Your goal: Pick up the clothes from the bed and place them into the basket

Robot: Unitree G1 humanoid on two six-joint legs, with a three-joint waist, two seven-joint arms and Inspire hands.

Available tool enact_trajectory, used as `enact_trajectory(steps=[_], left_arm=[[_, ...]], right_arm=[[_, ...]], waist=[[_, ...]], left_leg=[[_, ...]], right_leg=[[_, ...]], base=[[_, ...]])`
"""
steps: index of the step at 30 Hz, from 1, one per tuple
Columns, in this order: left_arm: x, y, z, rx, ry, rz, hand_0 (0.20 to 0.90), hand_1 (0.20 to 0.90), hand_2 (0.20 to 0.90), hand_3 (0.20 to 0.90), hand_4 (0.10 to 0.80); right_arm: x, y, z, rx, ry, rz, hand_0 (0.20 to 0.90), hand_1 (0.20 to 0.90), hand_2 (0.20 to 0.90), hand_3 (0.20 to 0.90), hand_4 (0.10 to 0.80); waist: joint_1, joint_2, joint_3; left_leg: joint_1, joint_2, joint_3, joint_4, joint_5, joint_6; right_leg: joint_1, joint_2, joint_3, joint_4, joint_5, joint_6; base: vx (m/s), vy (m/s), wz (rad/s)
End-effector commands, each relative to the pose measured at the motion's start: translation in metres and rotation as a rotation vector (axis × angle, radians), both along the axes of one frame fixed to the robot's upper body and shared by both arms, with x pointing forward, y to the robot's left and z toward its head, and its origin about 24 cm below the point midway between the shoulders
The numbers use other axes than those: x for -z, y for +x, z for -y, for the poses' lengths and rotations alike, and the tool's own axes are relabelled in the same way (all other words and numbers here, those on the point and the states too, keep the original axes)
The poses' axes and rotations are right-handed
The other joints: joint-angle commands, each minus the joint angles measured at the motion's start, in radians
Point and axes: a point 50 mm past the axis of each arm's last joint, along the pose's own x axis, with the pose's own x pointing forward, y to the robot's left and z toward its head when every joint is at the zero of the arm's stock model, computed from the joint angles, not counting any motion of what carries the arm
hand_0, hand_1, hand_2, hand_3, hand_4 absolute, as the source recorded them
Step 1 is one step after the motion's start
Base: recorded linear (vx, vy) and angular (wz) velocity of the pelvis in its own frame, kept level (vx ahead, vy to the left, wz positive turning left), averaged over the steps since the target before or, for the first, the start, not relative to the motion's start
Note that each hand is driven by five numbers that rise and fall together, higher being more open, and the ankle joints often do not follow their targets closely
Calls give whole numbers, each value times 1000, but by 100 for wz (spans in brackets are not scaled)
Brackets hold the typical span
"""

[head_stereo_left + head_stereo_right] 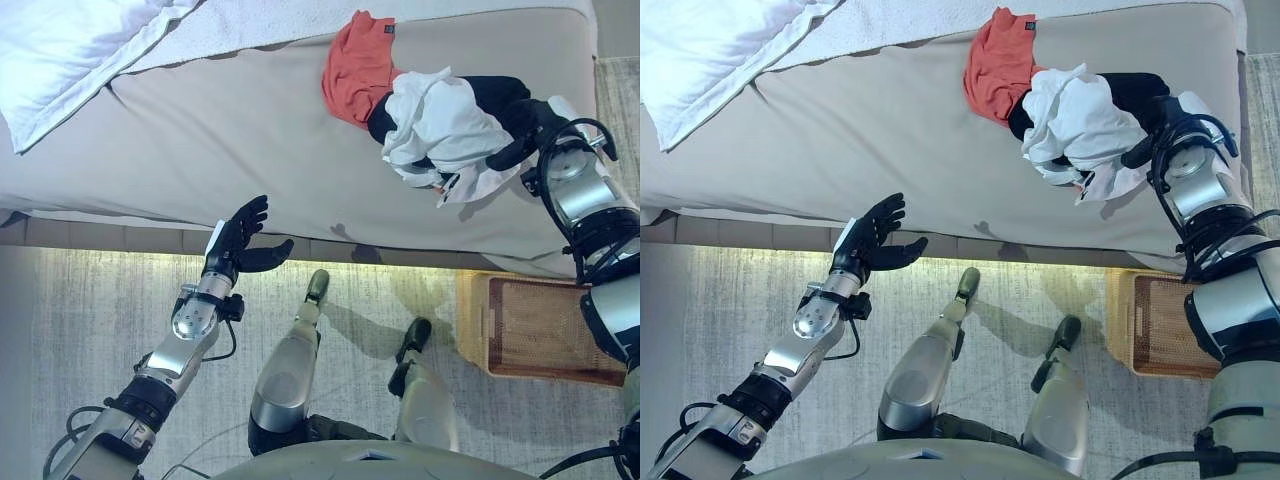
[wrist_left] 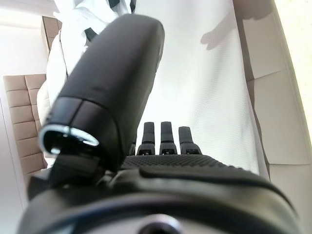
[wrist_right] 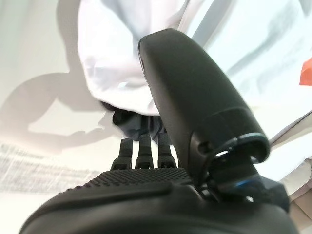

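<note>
A red garment (image 1: 357, 65) lies on the beige bed (image 1: 220, 140) at the far right. Just to the right of it lies a bunched white and black garment (image 1: 445, 120). My right hand (image 1: 522, 128) is open at its right side, a little above the bed, with a shadow beneath. In the right wrist view the fingers (image 3: 141, 146) reach into the dark and white cloth (image 3: 112, 53) behind the thumb. My left hand (image 1: 238, 240) is open and empty over the bed's front edge, left of centre. A wicker basket (image 1: 540, 330) stands on the floor under the right arm.
A white pillow (image 1: 60, 60) lies at the bed's far left corner, with a white towel-like cover (image 1: 250, 25) along the far edge. A pale rug (image 1: 80, 330) covers the floor in front of the bed.
</note>
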Motion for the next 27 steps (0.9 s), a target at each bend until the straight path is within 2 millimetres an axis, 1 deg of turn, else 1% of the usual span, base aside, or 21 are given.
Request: enact_trajectory(steps=[1,2,6,7,8,11,14,20,23,27], left_arm=[[-26,-8,-5,8,-30,140,900,900,900,900,800],[-25,-9,-6,4,-29,136,900,900,900,900,800],[-21,-11,-8,-5,-28,121,900,900,900,900,800],[-21,-11,-8,-4,-28,121,900,900,900,900,800],[-20,-11,-7,-3,-29,123,900,900,900,900,800],[-20,-11,-5,-2,-36,122,900,900,900,900,800],[-19,-10,-3,2,-41,119,900,900,900,900,800],[-21,-11,-1,15,-44,129,900,900,900,900,800],[-25,-9,-1,28,-44,146,900,900,900,900,800],[-29,-9,-1,38,-44,155,900,900,900,900,800]], right_arm=[[-76,-3,-8,-51,-193,190,900,900,900,900,800],[-81,-4,-12,-64,-187,228,900,900,900,900,800],[-108,-9,-32,-112,-168,484,900,900,900,900,800],[-110,-9,-34,-117,-167,504,900,900,900,900,800],[-115,-10,-40,-129,-175,563,900,900,900,900,800],[-123,-12,-54,-175,-202,627,900,900,900,900,800],[-123,-9,-68,-217,-221,609,900,900,900,900,800],[-124,-4,-74,-226,-232,580,900,900,900,900,800],[-127,3,-78,-212,-216,533,900,900,900,900,800],[-125,9,-84,-223,-179,482,900,900,900,900,800]], waist=[[-9,-51,-61],[-10,-54,-62],[-14,-54,-69],[-14,-54,-69],[-13,-52,-72],[-9,-46,-75],[-1,-41,-77],[13,-25,-56],[33,-6,-22],[49,6,-17]], left_leg=[[-4,16,10,105,-111,41],[-1,17,10,104,-112,41],[7,18,9,105,-116,40],[6,17,8,106,-117,40],[4,14,6,109,-120,40],[-4,7,-1,121,-124,42],[-17,-4,-10,135,-127,44],[-52,-21,-23,162,-127,50],[-79,-39,-34,185,-129,56],[-122,-52,-45,191,-120,60]], right_leg=[[-44,-31,2,116,-25,-40],[-41,-29,2,116,-27,-41],[-34,-28,2,124,-38,-46],[-35,-28,2,126,-39,-46],[-35,-29,1,128,-42,-47],[-40,-34,-3,142,-49,-48],[-48,-40,-7,158,-58,-50],[-81,-53,-12,200,-68,-52],[-110,-63,-14,242,-79,-55],[-153,-68,-18,262,-78,-56]], base=[[45,-1,-4],[53,0,-4],[54,4,-7],[44,9,-3],[33,9,-1],[44,18,0],[40,13,1],[3,9,8],[1,3,20],[8,-7,11]])
